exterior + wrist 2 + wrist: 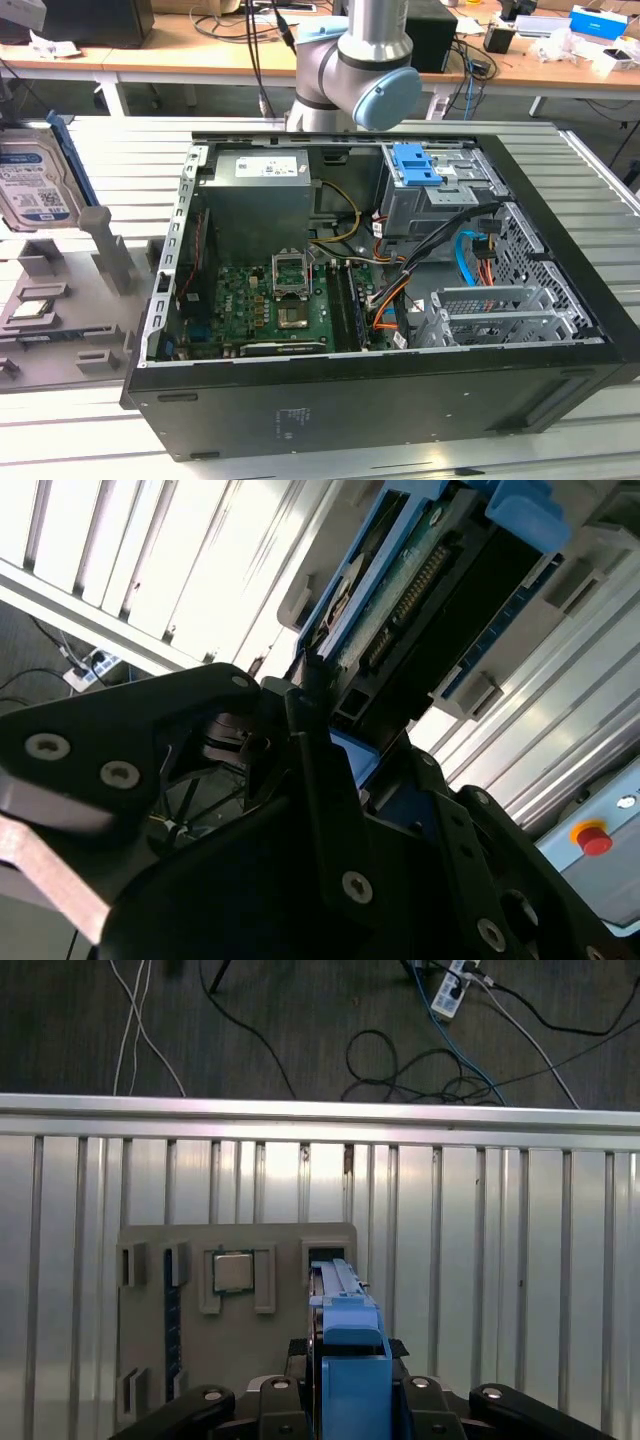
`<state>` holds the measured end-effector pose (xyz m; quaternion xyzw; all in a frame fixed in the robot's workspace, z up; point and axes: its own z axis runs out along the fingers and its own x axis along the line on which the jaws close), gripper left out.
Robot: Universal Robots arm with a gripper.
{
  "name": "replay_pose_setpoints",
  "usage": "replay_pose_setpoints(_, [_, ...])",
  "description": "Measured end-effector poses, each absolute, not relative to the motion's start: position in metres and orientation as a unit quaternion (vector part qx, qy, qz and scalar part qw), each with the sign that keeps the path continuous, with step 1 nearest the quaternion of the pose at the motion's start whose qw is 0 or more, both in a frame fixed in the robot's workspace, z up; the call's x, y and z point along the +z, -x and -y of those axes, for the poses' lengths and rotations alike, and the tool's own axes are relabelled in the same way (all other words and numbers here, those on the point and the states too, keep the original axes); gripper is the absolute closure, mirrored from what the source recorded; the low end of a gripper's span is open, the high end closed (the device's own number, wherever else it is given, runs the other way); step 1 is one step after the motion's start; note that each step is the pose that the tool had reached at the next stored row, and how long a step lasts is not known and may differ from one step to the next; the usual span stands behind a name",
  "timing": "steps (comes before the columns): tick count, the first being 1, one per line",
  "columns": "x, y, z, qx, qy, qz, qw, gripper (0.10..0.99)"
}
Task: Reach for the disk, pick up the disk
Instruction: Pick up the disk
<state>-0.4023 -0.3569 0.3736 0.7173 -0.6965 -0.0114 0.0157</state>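
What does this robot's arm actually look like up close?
The arm is made of silver-grey tubes with fat round joints capped in pale blue. Its hand is black and angular, studded with silver screws.

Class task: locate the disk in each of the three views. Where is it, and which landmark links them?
Exterior view: the disk is held upright at the exterior view's left edge, just above the grey holder.
First wrist view: the disk edge-on, beside the chip.
Second wrist view: the disk close up, circuit-board side and blue frame showing.
Shared landmark: the slatted metal table.
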Motion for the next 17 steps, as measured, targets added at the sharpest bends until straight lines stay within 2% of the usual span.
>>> replay_pose_setpoints(17, [0.407,0.401,0.356,-0.011,-0.717,0.697,0.016,0.722])
